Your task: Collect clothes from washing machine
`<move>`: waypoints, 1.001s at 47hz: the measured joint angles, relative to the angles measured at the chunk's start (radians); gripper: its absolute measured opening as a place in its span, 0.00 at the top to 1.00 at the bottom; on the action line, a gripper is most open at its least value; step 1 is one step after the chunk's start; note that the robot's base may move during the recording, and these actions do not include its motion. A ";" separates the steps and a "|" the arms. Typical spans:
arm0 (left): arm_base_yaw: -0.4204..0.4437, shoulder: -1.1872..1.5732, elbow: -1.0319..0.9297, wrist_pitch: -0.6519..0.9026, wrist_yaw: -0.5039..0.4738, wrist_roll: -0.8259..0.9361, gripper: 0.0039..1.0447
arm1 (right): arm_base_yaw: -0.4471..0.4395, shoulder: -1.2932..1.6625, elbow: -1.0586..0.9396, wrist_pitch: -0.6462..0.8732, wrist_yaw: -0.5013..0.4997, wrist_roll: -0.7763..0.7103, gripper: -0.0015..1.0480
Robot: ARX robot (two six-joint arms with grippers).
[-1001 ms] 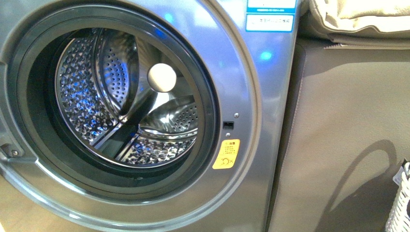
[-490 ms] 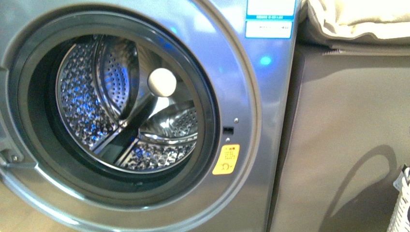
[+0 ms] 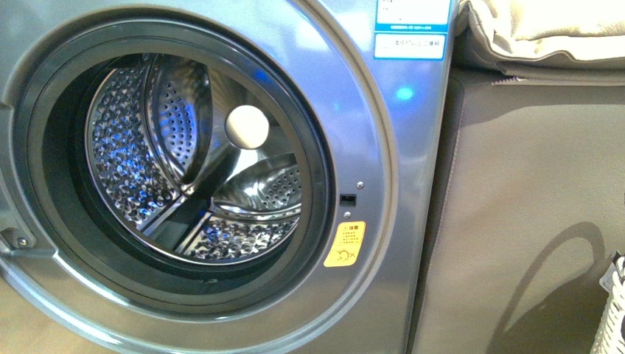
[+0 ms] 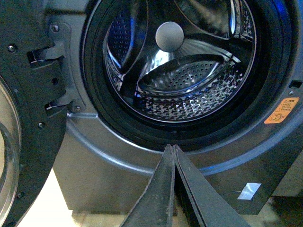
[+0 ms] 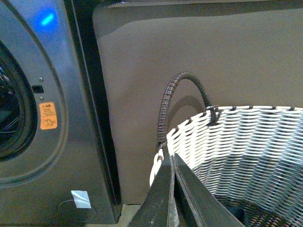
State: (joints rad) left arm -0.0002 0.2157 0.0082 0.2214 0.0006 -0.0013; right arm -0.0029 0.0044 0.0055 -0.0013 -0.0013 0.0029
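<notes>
Front view, washing machine (image 3: 398, 221): grey metallic front-loader filled most of the picture, its round porthole uncovered and the perforated steel drum (image 3: 133, 147) bare inside; neither arm showed here.
Sofa side (image 3: 531, 206): a grey-brown upholstered panel stood just beside the machine, with a beige cushion (image 3: 545, 29) on top.
Door (image 4: 23, 142): black-rimmed glass door was swung wide on its hinge, off to one side of the left gripper's fingers.
Basket (image 5: 246, 151): grey-white woven, with a dark wrapped handle (image 5: 177, 94) arching up from its rim; the rim lay directly past the right gripper's fingertips.
Clothes: none could be seen in the drum from the front or left wrist view; a dark patch deep in the basket was too shadowed to name.
Left gripper (image 4: 173, 147): fingers pressed together to a point, nothing between them, tips aimed at the lower rim of the porthole seal and apart from it.
Right gripper (image 5: 171, 156): fingers likewise closed tip to tip, holding nothing, set against the basket's near rim; contact could not be told.
Warning sticker (image 3: 345, 244): yellow-orange, on the front panel beside the porthole.
</notes>
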 joint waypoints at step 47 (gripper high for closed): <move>0.000 -0.212 0.000 -0.221 0.000 0.000 0.79 | 0.000 0.000 0.000 0.000 0.000 -0.001 0.80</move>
State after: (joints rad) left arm -0.0002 0.0036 0.0086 0.0006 0.0006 -0.0017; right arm -0.0029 0.0044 0.0055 -0.0013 -0.0013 0.0021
